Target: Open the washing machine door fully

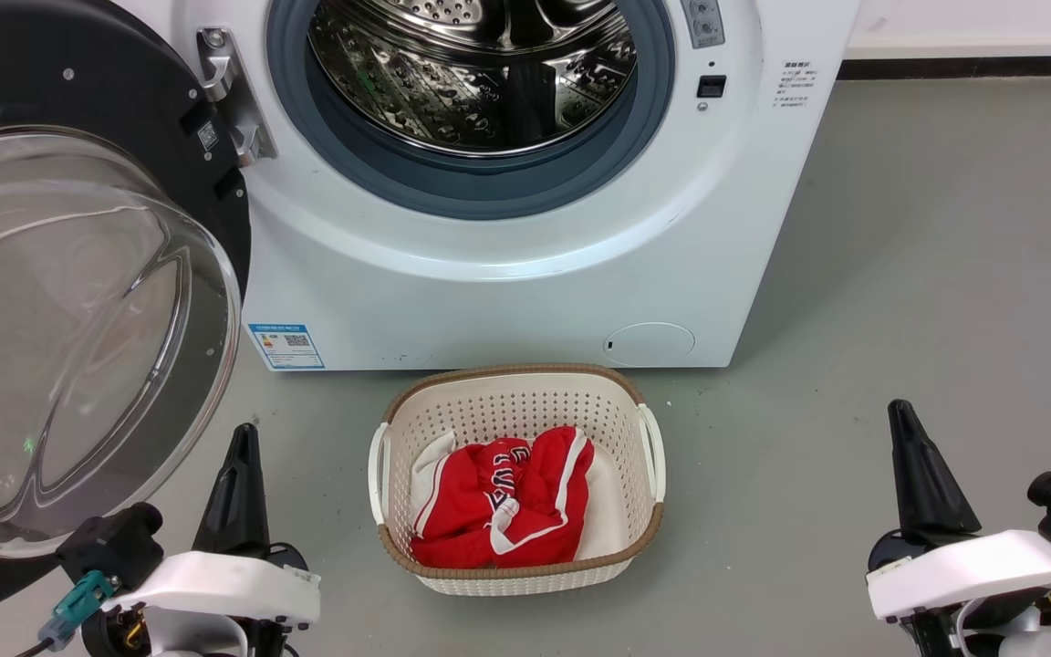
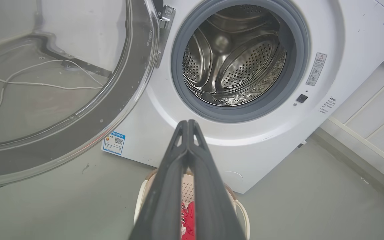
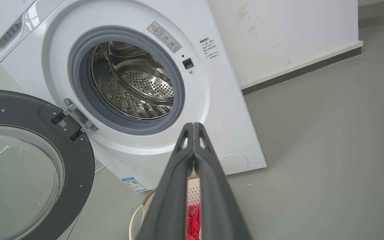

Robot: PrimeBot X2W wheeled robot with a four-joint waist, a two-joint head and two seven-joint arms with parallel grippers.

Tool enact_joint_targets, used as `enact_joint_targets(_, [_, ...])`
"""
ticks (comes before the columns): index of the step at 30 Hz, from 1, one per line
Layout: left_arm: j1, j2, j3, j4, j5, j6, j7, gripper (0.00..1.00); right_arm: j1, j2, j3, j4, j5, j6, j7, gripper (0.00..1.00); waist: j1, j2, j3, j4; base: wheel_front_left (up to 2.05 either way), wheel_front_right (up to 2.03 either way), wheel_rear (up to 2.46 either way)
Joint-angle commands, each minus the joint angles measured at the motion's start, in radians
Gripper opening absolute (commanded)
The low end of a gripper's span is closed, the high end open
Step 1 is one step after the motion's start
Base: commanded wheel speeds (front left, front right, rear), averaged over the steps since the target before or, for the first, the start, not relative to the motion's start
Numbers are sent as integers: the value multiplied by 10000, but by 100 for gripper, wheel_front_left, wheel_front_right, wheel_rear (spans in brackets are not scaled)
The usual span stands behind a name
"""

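On my head feed I see a white washer [image 1: 489,301] standing on a grey floor [image 1: 900,292]. Its perforated steel drum [image 1: 480,73] is ringed by a grey seal [image 1: 489,187]. Low on the front I make out a blue label [image 1: 286,346] at the left and a round white flap [image 1: 650,344] at the right. Just in front of the washer stands a cream basket [image 1: 516,372] with a brown rim and white handles. It holds a red garment [image 1: 507,497] with white stripes, lying over a white cloth [image 1: 603,511]. My right wrist feed shows a warning sticker [image 3: 163,32] above a small black socket [image 3: 187,63], and a white wall [image 3: 278,33] with dark skirting [image 3: 298,70]
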Motion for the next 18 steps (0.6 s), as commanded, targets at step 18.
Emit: enact_joint_targets(18, [-373, 22, 124, 174, -3041, -131, 701, 0, -422, -191, -50, 326, 3109, -1, 427, 0, 0, 0, -120, 15, 0, 0, 0])
